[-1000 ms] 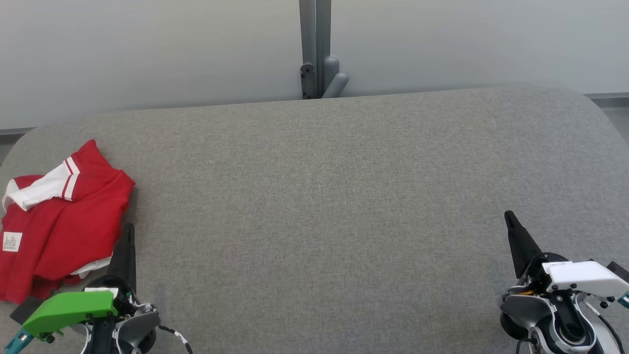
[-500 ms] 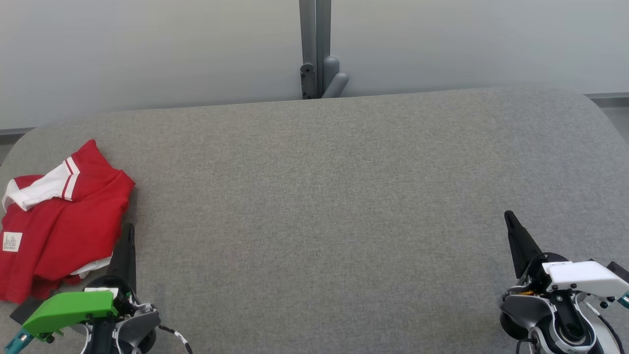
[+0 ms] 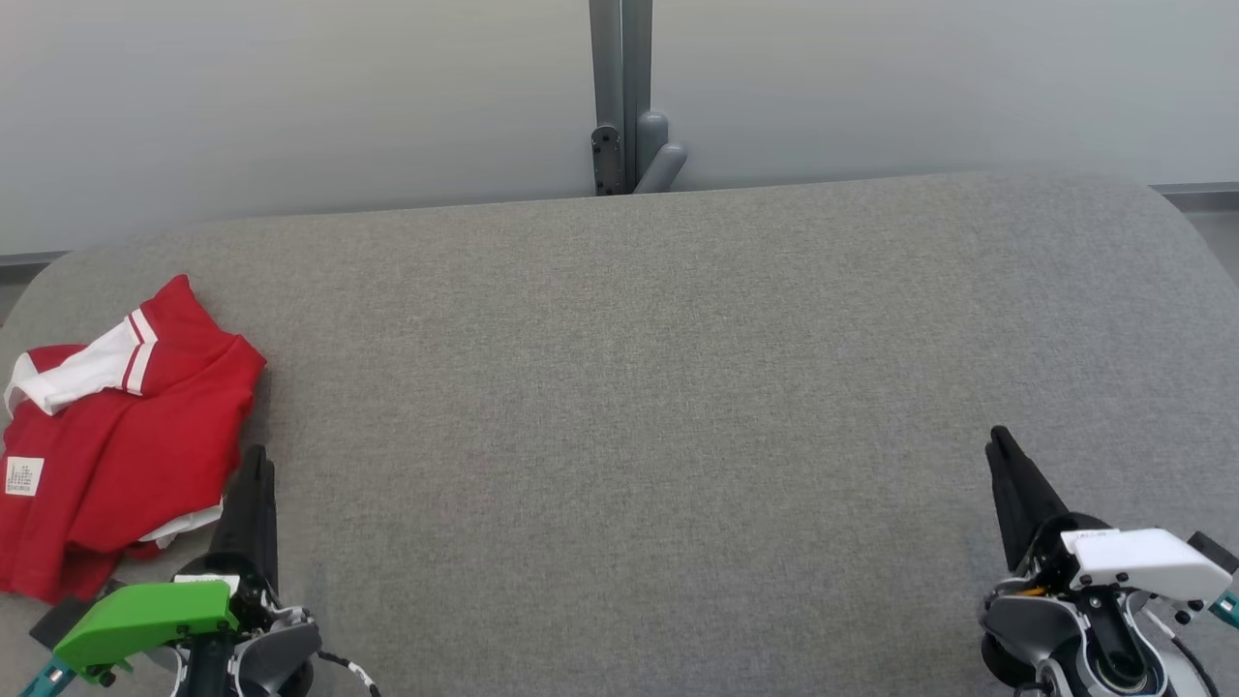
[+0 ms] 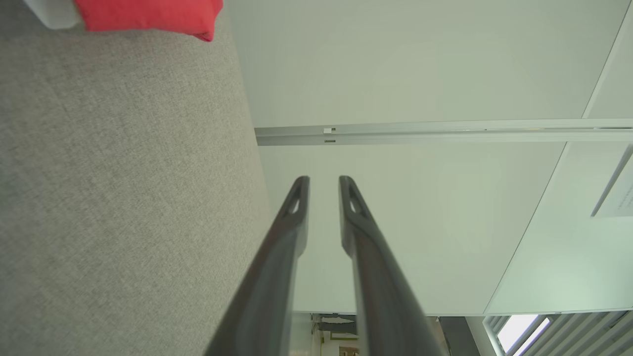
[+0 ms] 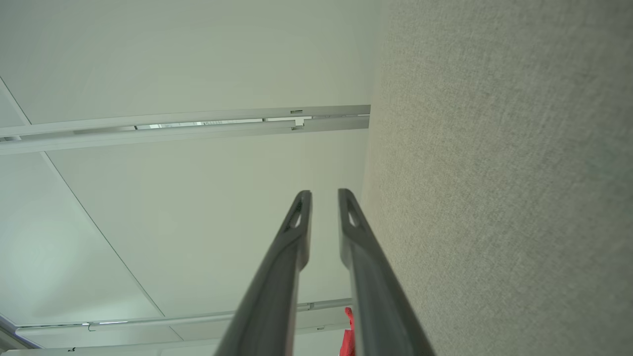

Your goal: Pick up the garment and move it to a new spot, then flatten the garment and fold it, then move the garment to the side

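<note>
The garment (image 3: pixel 126 455) is a red shirt with white trim, crumpled at the left end of the grey fabric table (image 3: pixel 629 387). My left gripper (image 3: pixel 256 457) points up just right of its lower edge, fingers almost together and holding nothing. In the left wrist view the gripper (image 4: pixel 324 184) shows a thin slit between its tips, with the garment (image 4: pixel 148 15) at the top left. My right gripper (image 3: pixel 997 443) stands almost shut and empty at the table's near right, far from the garment. In the right wrist view, the gripper (image 5: pixel 324 197) shows a sliver of the garment (image 5: pixel 348 336) low between its fingers.
A grey post with a bracket (image 3: pixel 624 126) rises behind the table's far edge, against a pale wall. The table's corners are rounded. Broad bare fabric lies between my two grippers.
Both grippers have just started to open. The garment has not moved.
</note>
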